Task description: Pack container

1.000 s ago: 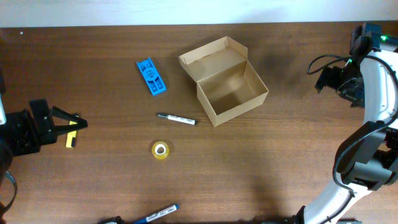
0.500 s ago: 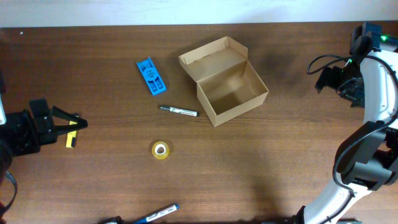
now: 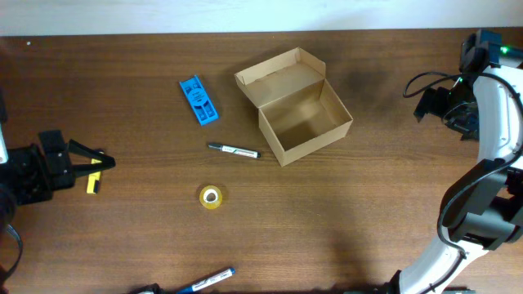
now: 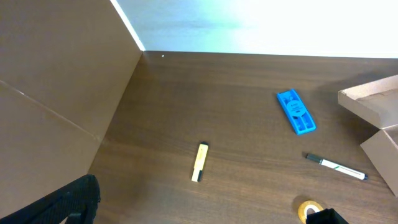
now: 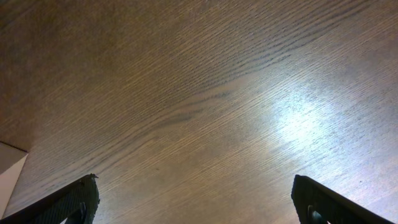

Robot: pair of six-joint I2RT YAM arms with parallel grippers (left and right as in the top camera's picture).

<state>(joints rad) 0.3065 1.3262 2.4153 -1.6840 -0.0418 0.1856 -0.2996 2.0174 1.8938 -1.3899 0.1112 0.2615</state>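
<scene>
The brown cardboard container (image 3: 304, 122) stands open and looks empty at centre back, its flap lid (image 3: 276, 72) folded back; its edge shows in the left wrist view (image 4: 379, 98). A black-and-white marker (image 3: 233, 150) lies just left of it. A yellow tape roll (image 3: 211, 196) lies nearer the front. A yellow marker (image 3: 93, 183) lies at the far left, under my open, empty left gripper (image 3: 100, 160). In the left wrist view it lies on the table (image 4: 199, 162) ahead of the open fingers (image 4: 199, 214). My right gripper (image 3: 425, 103) is open and empty over bare wood (image 5: 202, 205).
A flat blue plastic piece (image 3: 198, 100) lies left of the container and shows in the left wrist view (image 4: 296, 112). A blue marker (image 3: 208, 280) lies at the front edge. The wall runs along the back of the table. The right arm and its cable fill the right side.
The black-and-white marker has shifted slightly back and forth beside the container. Both arms have stayed where they were.
</scene>
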